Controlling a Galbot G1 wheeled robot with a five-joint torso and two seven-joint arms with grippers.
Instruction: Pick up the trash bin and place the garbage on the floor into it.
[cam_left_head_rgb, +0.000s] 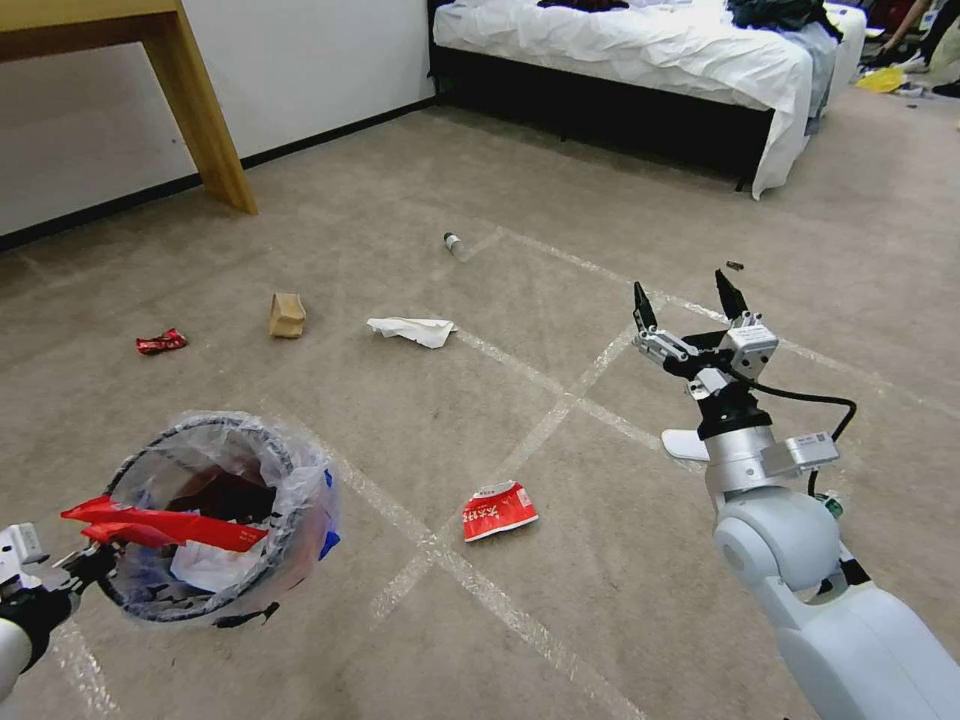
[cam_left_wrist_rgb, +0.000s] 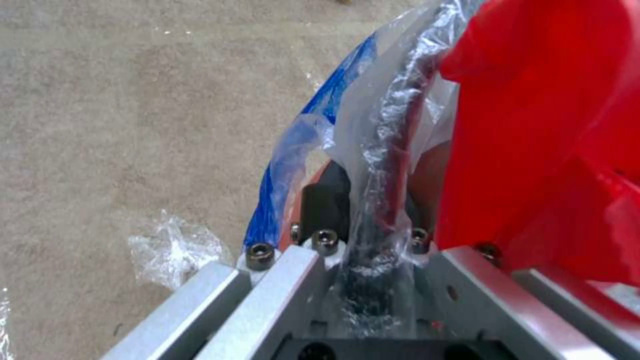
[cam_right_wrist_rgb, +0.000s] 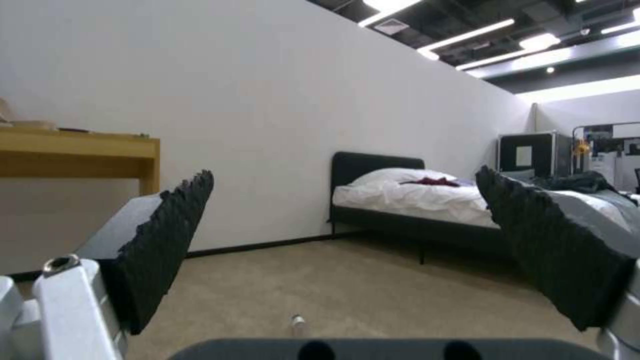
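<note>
The floor (cam_left_head_rgb: 620, 180) is a wide stretch of beige carpet crossed by pale tape lines, with a bed (cam_left_head_rgb: 640, 50) at one o'clock in the head view and a wooden table leg (cam_left_head_rgb: 205, 120) at eleven. The trash bin (cam_left_head_rgb: 225, 520) is off the floor at eight o'clock, tilted with its mouth toward the camera, a long red wrapper (cam_left_head_rgb: 160, 525) lying across the rim and white tissue inside. The left gripper (cam_left_wrist_rgb: 363, 235) has its fingers clamped on the bin's rim and bag liner. The right gripper (cam_left_head_rgb: 688, 300) is raised at three o'clock, fingers spread wide and empty, pointing out over the floor toward the bed.

The garbage is scattered: a flat red wrapper (cam_left_head_rgb: 498, 510) at six o'clock nearest the robot, a white tissue (cam_left_head_rgb: 412, 330) near centre, a tan packet (cam_left_head_rgb: 286, 314) and a crushed red can (cam_left_head_rgb: 161, 342) toward ten, a small bottle (cam_left_head_rgb: 455, 243) at twelve.

The flat wrapper looks like the easiest next pick. It would help to lower the open fingers straight over it, straddle its flattened width, and keep the bin level and close so the drop is short.
</note>
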